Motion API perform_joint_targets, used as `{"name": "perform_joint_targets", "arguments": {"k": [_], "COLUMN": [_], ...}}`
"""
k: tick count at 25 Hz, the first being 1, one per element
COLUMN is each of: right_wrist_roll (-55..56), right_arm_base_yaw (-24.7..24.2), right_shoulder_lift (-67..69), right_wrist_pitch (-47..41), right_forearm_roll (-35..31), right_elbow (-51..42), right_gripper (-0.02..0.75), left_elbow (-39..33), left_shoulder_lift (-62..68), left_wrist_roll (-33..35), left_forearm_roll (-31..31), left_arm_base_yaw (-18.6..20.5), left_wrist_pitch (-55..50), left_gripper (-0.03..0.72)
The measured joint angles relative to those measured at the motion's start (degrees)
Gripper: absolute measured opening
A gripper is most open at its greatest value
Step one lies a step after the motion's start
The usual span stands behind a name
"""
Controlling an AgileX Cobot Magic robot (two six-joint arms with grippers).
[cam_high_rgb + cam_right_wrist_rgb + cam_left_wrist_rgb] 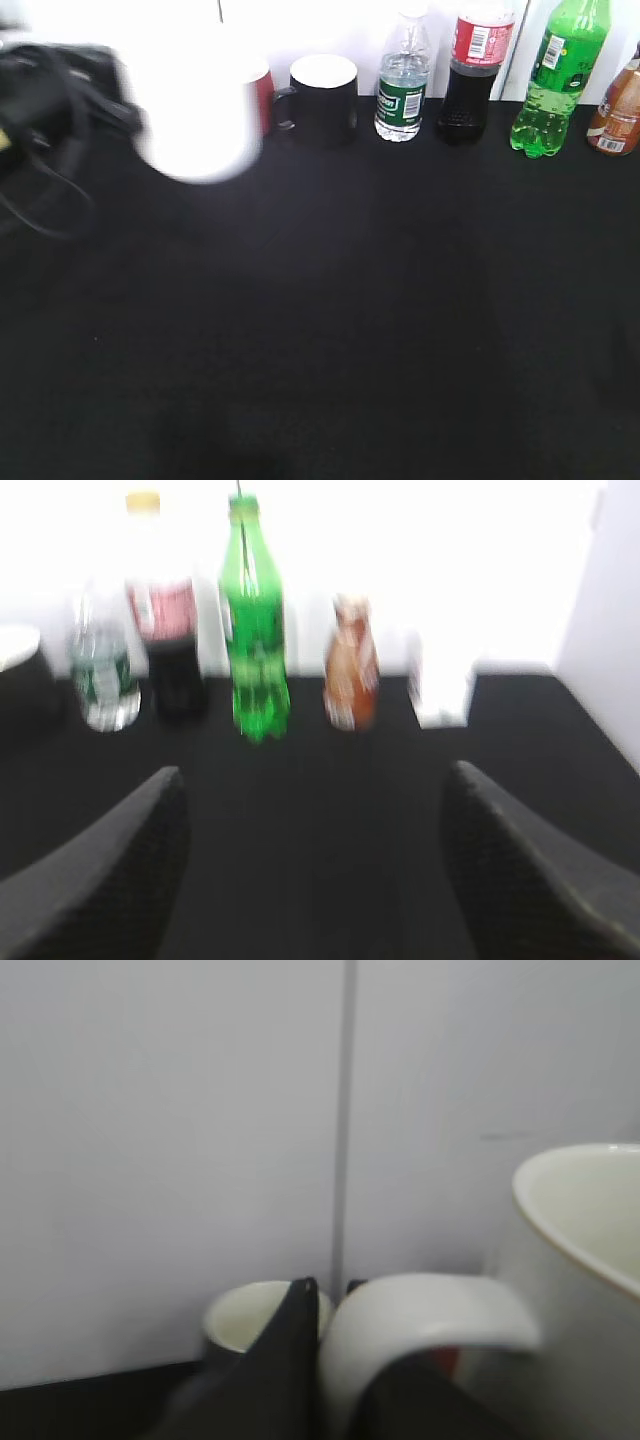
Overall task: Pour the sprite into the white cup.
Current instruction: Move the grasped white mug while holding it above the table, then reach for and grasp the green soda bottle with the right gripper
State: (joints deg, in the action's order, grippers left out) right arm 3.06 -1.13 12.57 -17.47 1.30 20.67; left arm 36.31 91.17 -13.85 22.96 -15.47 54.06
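Only the left wrist view showed the grasp: the left gripper had its dark fingers closed on the loop handle of the white cup, which filled the right of that frame before a pale wall. In the exterior view the cup was a white blur at the upper left, raised off the black table beside the dark left arm. The right wrist view showed the right gripper spread wide and empty at the bottom of the frame, with the sprite standing upright at upper centre, well apart.
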Motion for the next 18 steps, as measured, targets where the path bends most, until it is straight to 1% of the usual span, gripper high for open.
{"name": "perform_joint_targets", "arguments": {"k": [2, 4, 6, 7, 8, 10, 11, 13, 14, 18], "right_wrist_roll": [0.0, 0.1, 0.1, 0.1, 0.1, 0.5, 0.7, 0.8, 0.9, 1.2], "right_arm_base_yaw": [0.0, 0.0, 0.0, 0.0, 0.0, 0.0, 0.0, 0.0, 0.0, 0.0], "right_shoulder_lift": [11.5, 25.6, 42.9, 54.6, 63.0, 76.1, 80.8, 87.5, 89.4, 93.5], "right_wrist_pitch": [19.6, 35.4, 51.8, 63.9, 68.4, 72.7, 73.2, 73.2, 72.5, 64.9], "right_forearm_roll": [0.4, 0.1, 0.1, 0.0, 0.0, 2.2, 3.5, 4.0, 4.0, 4.5], "right_elbow": [-5.0, -6.3, -6.4, -6.0, -4.9, 0.0, 3.1, 9.0, 12.0, 21.9], "right_gripper": [0.587, 0.587, 0.587, 0.587, 0.585, 0.585, 0.585, 0.585, 0.585, 0.589], "left_elbow": [0.0, 0.0, 0.0, 0.0, 0.0, 0.0, 0.0, 0.0, 0.0, 0.0], "left_shoulder_lift": [0.0, 0.0, 0.0, 0.0, 0.0, 0.0, 0.0, 0.0, 0.0, 0.0], "left_wrist_roll": [0.0, 0.0, 0.0, 0.0, 0.0, 0.0, 0.0, 0.0, 0.0, 0.0], "left_forearm_roll": [0.8, 1.1, 1.1, 1.1, 1.1, 1.0, 1.0, 1.0, 1.0, 0.6], "left_arm_base_yaw": [-4.2, -6.7, -7.0, -7.0, -7.0, -7.1, -7.1, -7.1, -7.1, -7.1], "left_wrist_pitch": [-2.2, -3.0, -3.0, -3.2, -3.3, -3.3, -3.3, -3.4, -3.4, -3.5], "left_gripper": [0.052, 0.052, 0.052, 0.052, 0.052, 0.052, 0.052, 0.052, 0.052, 0.052]}}
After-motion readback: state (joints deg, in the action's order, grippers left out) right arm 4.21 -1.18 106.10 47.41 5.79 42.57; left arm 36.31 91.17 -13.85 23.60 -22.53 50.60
